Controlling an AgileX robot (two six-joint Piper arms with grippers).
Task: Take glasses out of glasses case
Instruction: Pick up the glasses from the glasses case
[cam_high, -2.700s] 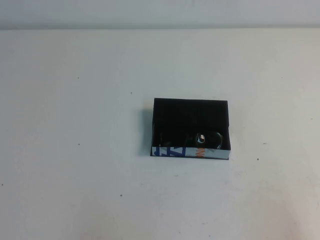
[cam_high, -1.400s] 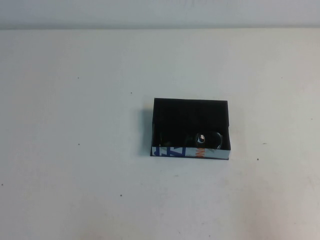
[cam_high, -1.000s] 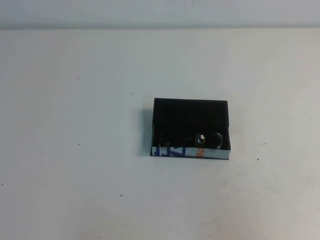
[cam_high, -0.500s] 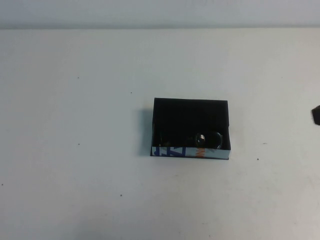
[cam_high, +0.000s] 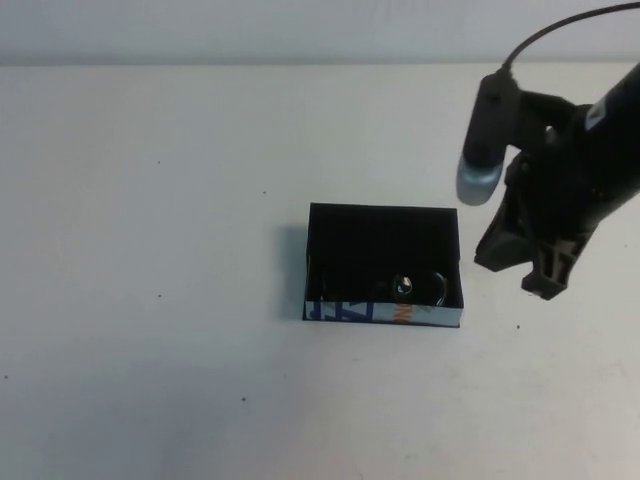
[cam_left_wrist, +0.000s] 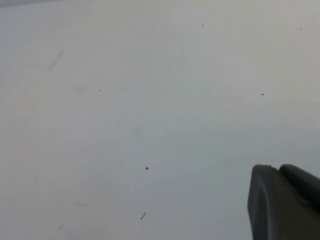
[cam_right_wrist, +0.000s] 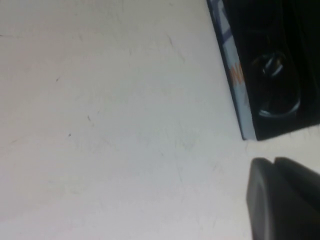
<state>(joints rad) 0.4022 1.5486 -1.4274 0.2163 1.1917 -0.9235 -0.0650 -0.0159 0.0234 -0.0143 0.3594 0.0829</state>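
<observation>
a: first, confirm the glasses case (cam_high: 383, 266): a small rectangular box on the white table (cam_high: 150, 250), matte black inside, with a white side wall printed in blue and orange.

b: confirmed. you see the glasses (cam_high: 415, 286) inside, against that wall; dark frame, mostly lost in shadow.

a: right gripper (cam_high: 535, 270)?

b: above the table, just beside the case; finger state cannot be told. left gripper (cam_left_wrist: 285, 202): only a dark edge shows, cut off.

Open black glasses case (cam_high: 383, 262) flat on the white table, white printed side wall facing near; dark glasses (cam_high: 415, 285) lying inside against that wall, lens catching light
</observation>
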